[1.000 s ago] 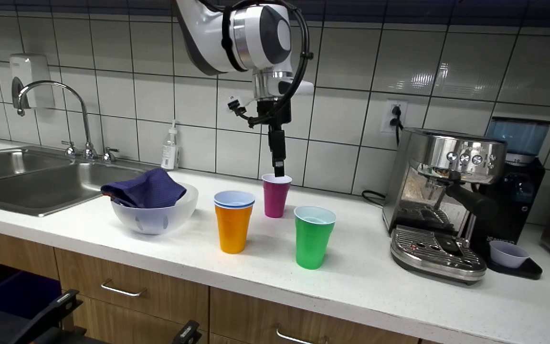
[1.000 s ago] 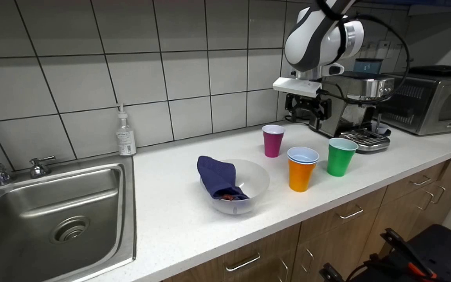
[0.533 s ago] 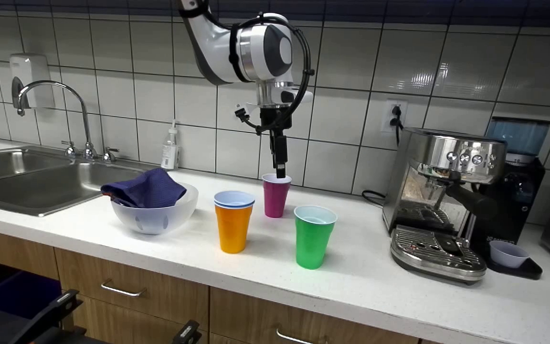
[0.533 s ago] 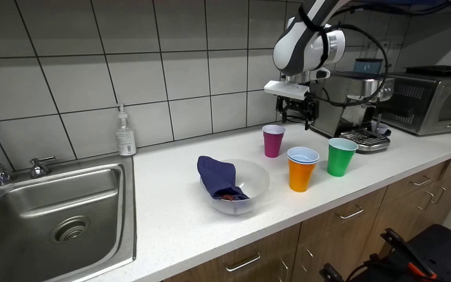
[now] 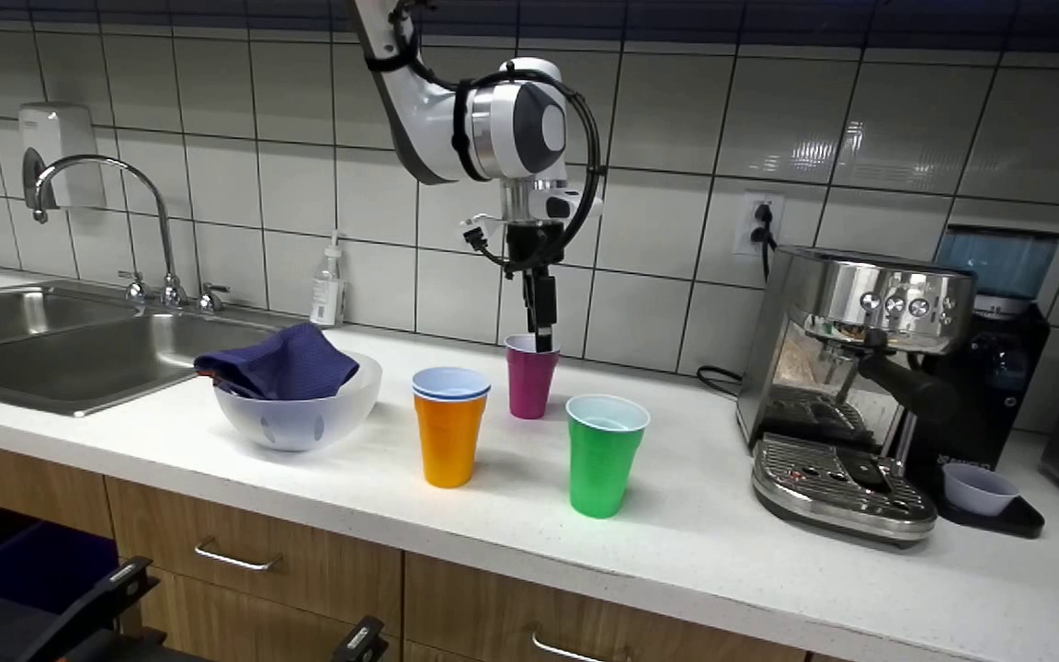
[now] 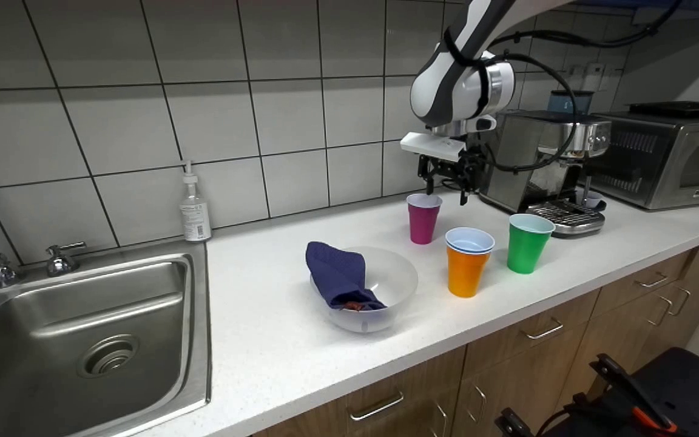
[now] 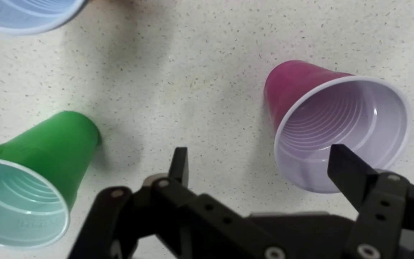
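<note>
Lowered since the earlier frame, the black two-finger gripper [image 6: 446,195] stands wide and empty, the upright magenta plastic cup [image 6: 423,222] below and slightly left in both exterior views.

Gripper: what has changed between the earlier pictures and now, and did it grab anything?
The gripper has come down, nearer the magenta cup; it stands open, with nothing taken hold of or let go. The magenta cup, orange cup, green cup, bowl and cloth stayed put.
</note>
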You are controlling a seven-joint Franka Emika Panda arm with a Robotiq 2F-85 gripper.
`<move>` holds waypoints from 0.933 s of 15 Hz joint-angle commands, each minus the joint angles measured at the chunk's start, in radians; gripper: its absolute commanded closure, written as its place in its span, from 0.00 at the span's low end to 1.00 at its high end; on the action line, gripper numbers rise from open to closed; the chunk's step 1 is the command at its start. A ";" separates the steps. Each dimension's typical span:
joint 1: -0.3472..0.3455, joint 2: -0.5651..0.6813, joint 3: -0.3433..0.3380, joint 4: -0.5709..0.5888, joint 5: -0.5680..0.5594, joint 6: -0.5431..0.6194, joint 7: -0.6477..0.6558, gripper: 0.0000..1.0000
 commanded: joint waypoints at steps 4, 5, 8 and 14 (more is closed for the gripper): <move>0.021 0.077 -0.020 0.091 0.043 -0.034 -0.061 0.00; 0.021 0.086 -0.018 0.096 0.052 -0.034 -0.063 0.00; 0.021 0.106 -0.017 0.109 0.078 -0.036 -0.075 0.00; 0.019 0.131 -0.021 0.121 0.115 -0.035 -0.079 0.34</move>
